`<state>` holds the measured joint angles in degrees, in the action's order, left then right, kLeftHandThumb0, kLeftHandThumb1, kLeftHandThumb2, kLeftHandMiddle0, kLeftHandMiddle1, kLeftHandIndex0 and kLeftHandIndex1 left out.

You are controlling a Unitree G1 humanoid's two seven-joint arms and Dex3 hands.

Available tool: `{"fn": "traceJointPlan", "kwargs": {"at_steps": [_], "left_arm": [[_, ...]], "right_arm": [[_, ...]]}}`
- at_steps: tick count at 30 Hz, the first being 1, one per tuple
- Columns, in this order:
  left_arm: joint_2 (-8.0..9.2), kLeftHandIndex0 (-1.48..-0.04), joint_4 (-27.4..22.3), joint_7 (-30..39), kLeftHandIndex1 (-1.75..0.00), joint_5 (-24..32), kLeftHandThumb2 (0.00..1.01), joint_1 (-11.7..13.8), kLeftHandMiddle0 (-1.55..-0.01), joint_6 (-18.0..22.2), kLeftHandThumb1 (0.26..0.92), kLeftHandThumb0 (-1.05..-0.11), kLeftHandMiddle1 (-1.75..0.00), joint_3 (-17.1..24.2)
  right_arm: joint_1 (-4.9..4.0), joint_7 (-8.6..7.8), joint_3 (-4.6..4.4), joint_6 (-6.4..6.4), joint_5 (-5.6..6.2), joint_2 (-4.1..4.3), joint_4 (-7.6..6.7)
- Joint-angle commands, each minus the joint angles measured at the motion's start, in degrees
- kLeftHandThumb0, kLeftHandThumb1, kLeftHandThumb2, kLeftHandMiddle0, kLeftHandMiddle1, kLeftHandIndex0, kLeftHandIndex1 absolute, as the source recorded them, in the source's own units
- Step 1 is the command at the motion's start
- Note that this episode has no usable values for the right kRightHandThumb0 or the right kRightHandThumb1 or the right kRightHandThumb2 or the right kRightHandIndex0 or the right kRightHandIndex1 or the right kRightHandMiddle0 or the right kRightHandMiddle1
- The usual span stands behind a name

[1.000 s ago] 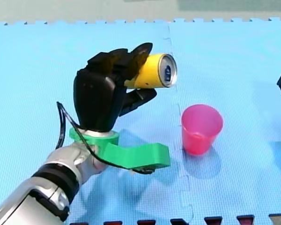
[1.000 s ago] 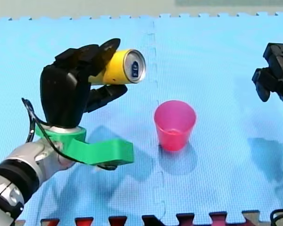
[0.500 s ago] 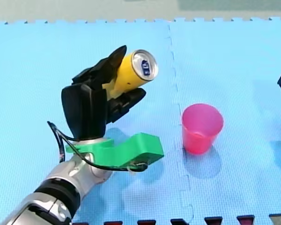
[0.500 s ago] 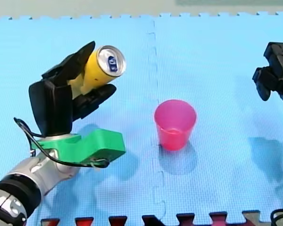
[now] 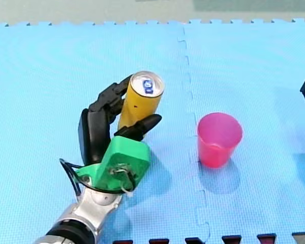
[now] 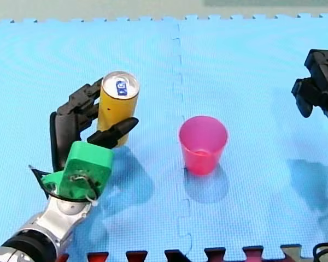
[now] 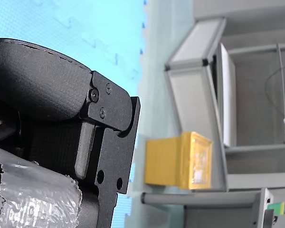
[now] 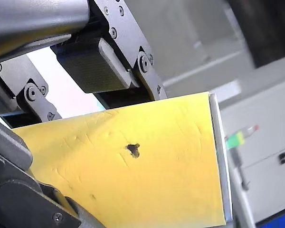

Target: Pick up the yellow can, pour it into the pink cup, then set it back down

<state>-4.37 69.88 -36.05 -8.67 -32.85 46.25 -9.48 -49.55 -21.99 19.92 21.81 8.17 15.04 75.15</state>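
Left hand (image 5: 96, 134), clasping the can (image 5: 140, 104), has swung it back upright, away from the cup (image 5: 218, 140) on its right; right hand (image 6: 317, 82) beyond.

Bright, even light from above; soft shadows on mat (image 5: 254, 71) below pink cup (image 5: 218, 140) & right of left hand (image 5: 99, 129). Second wrist view bkgd blurry.

Blue foam mat (image 5: 254, 66) of interlocking tiles with a toothed seam (image 5: 189, 86) (running front to back), edged at the far side by grey-green floor (image 5: 91, 11) and at the near side by red and black pieces (image 5: 267, 238); elsewhere, a grey metal frame (image 7: 190, 104) beside a yellow box (image 7: 178, 161).
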Motion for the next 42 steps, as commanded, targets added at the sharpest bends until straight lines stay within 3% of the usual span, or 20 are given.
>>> {"fn": "traceJointPlan", "kwargs": {"at_steps": [1, 20, 31, 42], "left_arm": [[-2.29, -1.16, -2.9, 14.9, 0.0, 13.7, 0.0, 2.8, -1.29, 3.3, 0.811, -0.361, 0.0, 10.0], [-3.66, -1.16, -3.0, 28.1, 0.0, 17.6, 0.0, 4.1, -1.3, 1.2, 0.818, -0.356, 0.0, 18.1], [-4.03, -1.17, -3.5, 28.5, 0.0, 15.0, 0.0, 4.8, -1.31, 1.9, 0.818, -0.352, -0.01, 19.4], [-3.36, -1.16, -2.5, 23.3, 0.0, 6.7, 0.0, 5.8, -1.3, 5.6, 0.815, -0.349, 0.0, 16.4]], "right_arm": [[-0.31, 0.07, 0.33, -0.51, 0.29, 0.66, -0.05], [-0.08, -0.51, 0.65, -0.88, 0.62, 0.76, -0.21], [0.22, -0.13, 0.15, -0.59, 0.09, 0.98, -0.31], [0.25, 0.23, -0.21, -0.57, -0.27, 1.17, -0.23]]}}
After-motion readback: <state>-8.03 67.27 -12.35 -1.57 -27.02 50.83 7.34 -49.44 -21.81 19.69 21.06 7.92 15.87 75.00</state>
